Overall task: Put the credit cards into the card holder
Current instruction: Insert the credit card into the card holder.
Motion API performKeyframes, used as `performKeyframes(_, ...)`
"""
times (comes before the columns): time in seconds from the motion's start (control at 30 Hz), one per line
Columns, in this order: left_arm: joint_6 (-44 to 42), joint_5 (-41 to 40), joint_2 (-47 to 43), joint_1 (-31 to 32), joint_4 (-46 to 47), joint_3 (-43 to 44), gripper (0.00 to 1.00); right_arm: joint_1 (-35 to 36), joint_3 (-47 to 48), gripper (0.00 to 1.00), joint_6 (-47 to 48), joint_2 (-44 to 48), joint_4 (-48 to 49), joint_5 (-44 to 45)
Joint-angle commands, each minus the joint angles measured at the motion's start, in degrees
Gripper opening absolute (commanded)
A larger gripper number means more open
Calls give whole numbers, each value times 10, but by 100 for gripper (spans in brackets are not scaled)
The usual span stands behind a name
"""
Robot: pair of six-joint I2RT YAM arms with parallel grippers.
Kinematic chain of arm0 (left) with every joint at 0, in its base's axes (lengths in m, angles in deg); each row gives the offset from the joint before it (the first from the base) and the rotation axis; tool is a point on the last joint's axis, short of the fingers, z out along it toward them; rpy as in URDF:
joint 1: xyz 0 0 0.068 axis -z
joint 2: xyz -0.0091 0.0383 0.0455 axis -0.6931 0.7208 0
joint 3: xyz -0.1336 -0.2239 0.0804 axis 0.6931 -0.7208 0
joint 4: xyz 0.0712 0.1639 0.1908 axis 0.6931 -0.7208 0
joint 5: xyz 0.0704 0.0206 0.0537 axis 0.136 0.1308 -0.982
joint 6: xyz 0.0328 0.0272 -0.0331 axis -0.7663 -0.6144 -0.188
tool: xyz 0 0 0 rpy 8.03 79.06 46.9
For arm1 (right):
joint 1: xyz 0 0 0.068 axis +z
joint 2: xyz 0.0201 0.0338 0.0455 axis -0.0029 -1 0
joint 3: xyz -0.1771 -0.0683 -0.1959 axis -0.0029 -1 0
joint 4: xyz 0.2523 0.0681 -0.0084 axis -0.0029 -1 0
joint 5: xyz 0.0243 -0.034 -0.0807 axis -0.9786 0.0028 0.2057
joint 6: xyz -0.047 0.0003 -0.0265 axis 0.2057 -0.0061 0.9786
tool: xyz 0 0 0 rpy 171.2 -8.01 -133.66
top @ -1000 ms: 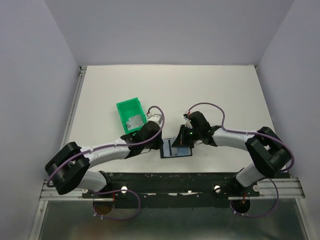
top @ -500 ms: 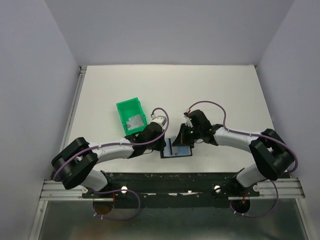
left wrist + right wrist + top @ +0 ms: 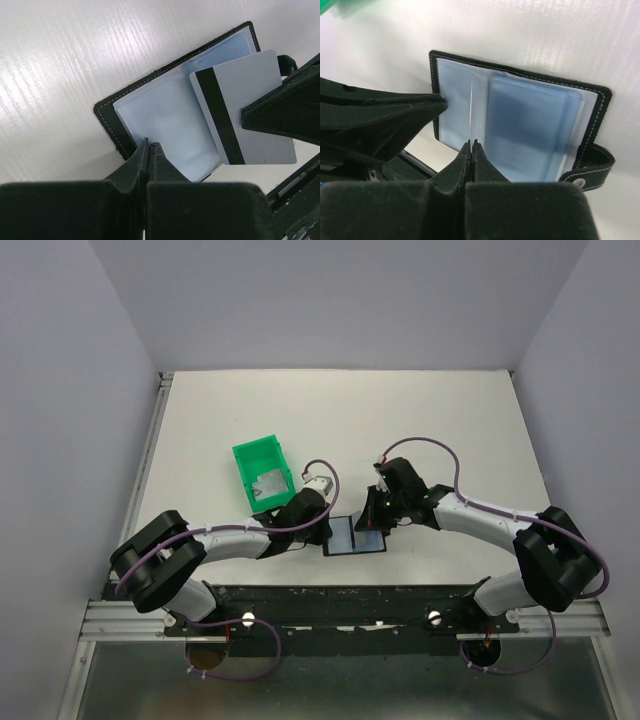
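The card holder [image 3: 345, 538] lies open on the table, black with pale blue sleeves [image 3: 165, 115]. Its strap with the light stud [image 3: 579, 182] sticks out at one side. My right gripper [image 3: 472, 144] is shut on a credit card [image 3: 240, 115], silvery-grey with a black stripe, held over the holder's right half. In the right wrist view that card [image 3: 471, 112] shows edge-on above the sleeves. My left gripper [image 3: 150, 145] is shut, with its tips resting on the holder's left edge and nothing visible between them. Another silvery card [image 3: 268, 483] lies in the green bin.
The green plastic bin [image 3: 258, 453] stands on the table just left of and behind the left gripper. The two grippers [image 3: 325, 528] [image 3: 378, 517] are close together over the holder. A black rail [image 3: 350, 600] runs along the near table edge.
The right gripper has shifted a little right and upward with the card. The left arm's elbow has swung right, its gripper staying at the holder. Both grippers stayed shut.
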Motion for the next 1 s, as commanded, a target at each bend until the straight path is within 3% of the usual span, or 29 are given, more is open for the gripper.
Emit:
performKeyframes(0.0,5,3,8,3,3,-11,0,4,6,1,12,1,-35,38)
performKeyframes(0.97,8,-14,-6,3,-3,-25,0,4,-16,1,-15,-63,73,-53)
